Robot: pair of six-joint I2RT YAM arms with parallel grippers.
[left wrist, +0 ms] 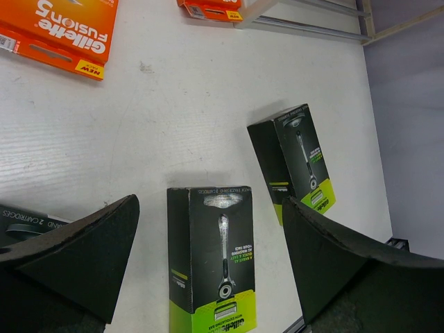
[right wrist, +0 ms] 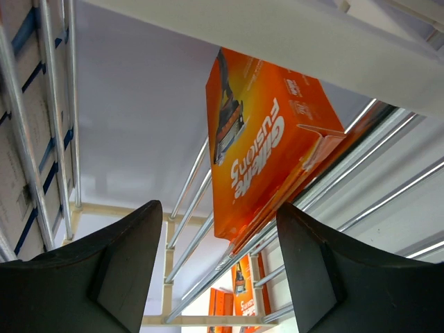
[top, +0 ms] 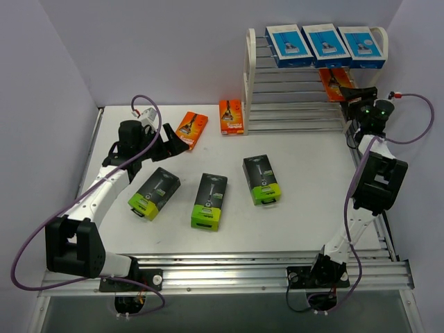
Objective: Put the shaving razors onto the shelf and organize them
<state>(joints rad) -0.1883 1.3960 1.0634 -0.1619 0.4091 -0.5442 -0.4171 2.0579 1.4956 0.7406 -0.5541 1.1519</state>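
The white shelf (top: 250,76) stands at the back right. Three blue-and-white razor packs (top: 327,43) lie side by side on its top tier. One orange pack (top: 335,83) (right wrist: 267,139) lies on the rods of the tier below. My right gripper (top: 349,94) (right wrist: 218,229) is open at this pack's near edge, a finger on each side and not touching it. Two orange packs (top: 191,129) (top: 231,116) and three black-and-lime packs (top: 154,192) (top: 209,200) (top: 261,179) lie on the table. My left gripper (top: 179,141) (left wrist: 211,205) hangs open above the table, holding nothing, beside the left orange pack (left wrist: 55,28).
The shelf's lower tiers of metal rods (right wrist: 187,194) hold nothing that I can see. White walls close in the table at the left, back and right. An aluminium rail (top: 263,267) runs along the near edge by the arm bases.
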